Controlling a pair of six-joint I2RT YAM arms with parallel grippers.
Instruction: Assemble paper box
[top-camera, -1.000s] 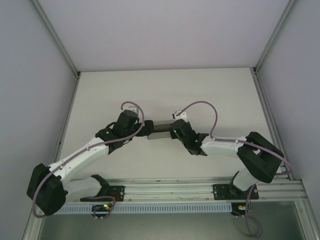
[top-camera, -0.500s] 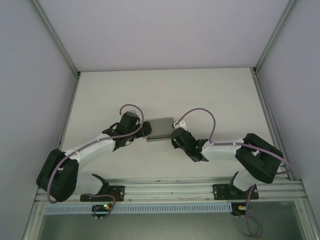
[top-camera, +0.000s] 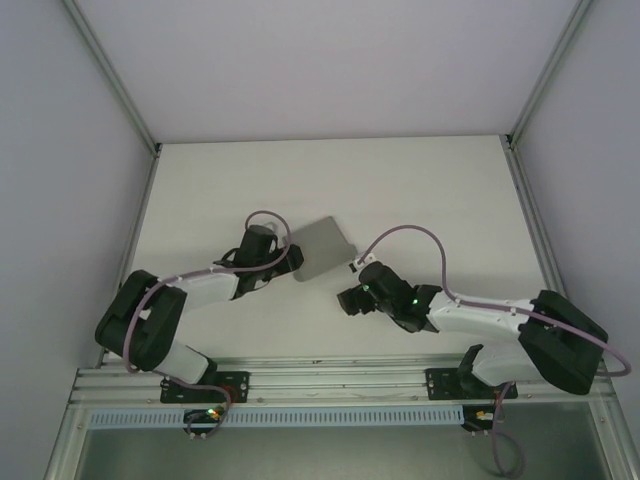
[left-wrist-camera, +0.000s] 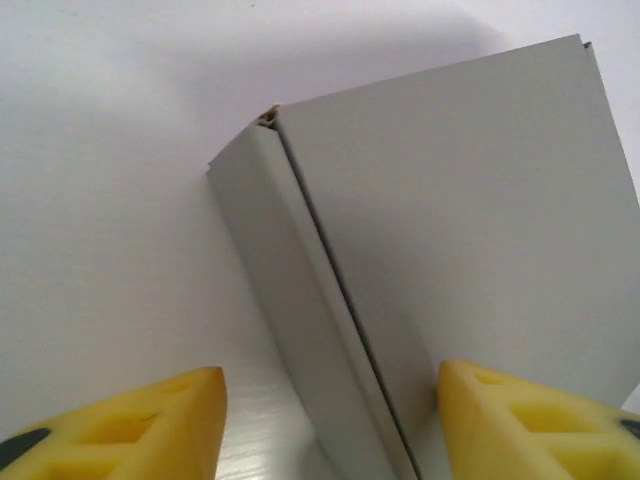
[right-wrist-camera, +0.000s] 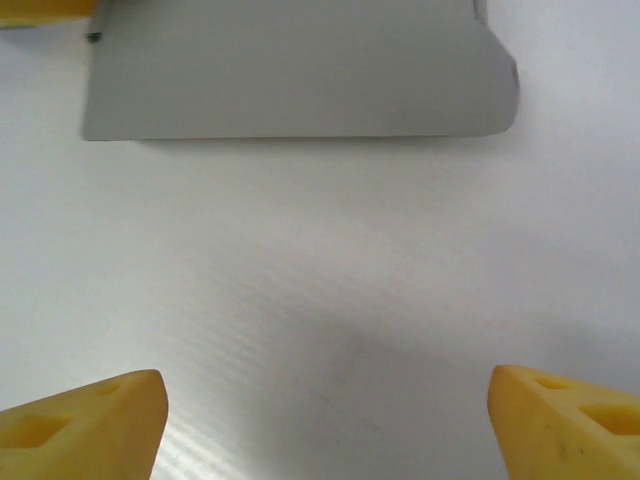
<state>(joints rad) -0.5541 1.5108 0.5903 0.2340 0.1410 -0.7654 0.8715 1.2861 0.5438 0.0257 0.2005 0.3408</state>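
Bright, even, diffuse light from above, matte white surface (top-camera: 400, 190), soft grey shadow beyond the paper box (left-wrist-camera: 450, 230) in the left wrist view, thin shadow along its near edge in the right wrist view, right claw (right-wrist-camera: 325, 420) slightly blurred near the lens

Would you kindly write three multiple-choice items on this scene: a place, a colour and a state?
1. Where is the paper box relative to the right tool?
A. clamped in it
B. ahead of it, apart, on the table
C. stacked atop it
2. What colour are the tools' fingers?
A. yellow
B. blue
C. red
3. How do the right tool's jaws stand?
A. shut on the box
B. shut empty
C. open
Answers: 1 B, bare table lies between them; 2 A, both wrist views show yellow; 3 C, its fingers sit wide apart.
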